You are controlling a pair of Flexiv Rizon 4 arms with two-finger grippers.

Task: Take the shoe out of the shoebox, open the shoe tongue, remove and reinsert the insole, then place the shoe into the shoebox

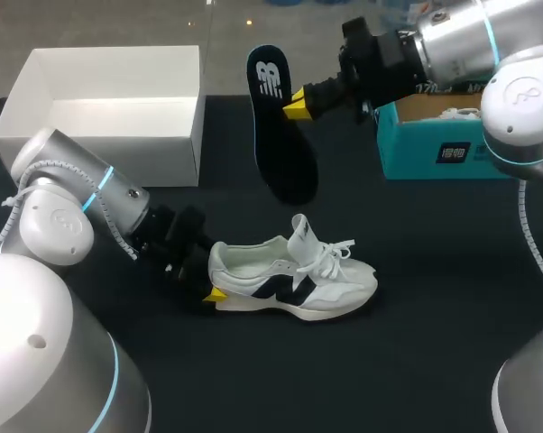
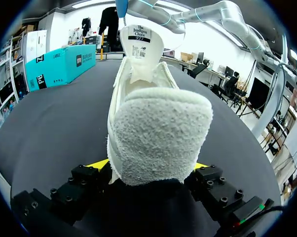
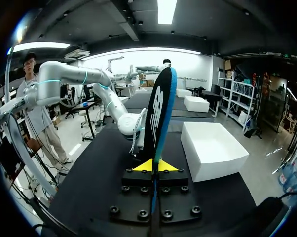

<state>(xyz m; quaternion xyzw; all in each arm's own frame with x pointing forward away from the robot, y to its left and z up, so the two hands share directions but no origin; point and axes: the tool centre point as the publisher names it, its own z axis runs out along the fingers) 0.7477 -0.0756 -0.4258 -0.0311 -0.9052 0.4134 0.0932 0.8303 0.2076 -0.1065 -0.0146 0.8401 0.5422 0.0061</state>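
Head view first: your left gripper (image 1: 213, 293) is clamped on the heel of the shoe (image 1: 294, 280), which sits upright on its sole on the dark worktop (image 1: 434, 343), toe pointing away from that arm. I'd say that grip is just there to pin the shoe so it can't skate around. Your right gripper (image 1: 297, 106) is up in the air above and behind the shoe, pinching the dark insole (image 1: 280, 126) partway along its edge, so it hangs free of everything. The white box (image 1: 109, 108) sits open at the back left and a teal box (image 1: 434, 144) at the back right; I'm guessing the white one takes the shoe. In the left wrist view, the fuzzy heel fills the space between the fingers, with a yellow tip peeking out on each side, so it's shut on the shoe. The tongue (image 2: 141, 42) stands up, which leaves the mouth wide open for the insole. In the right wrist view, the insole is edge-on, squeezed between both yellow tips, nearly closed. Looks like the reinsert step is next, so line the insole up with that opening.
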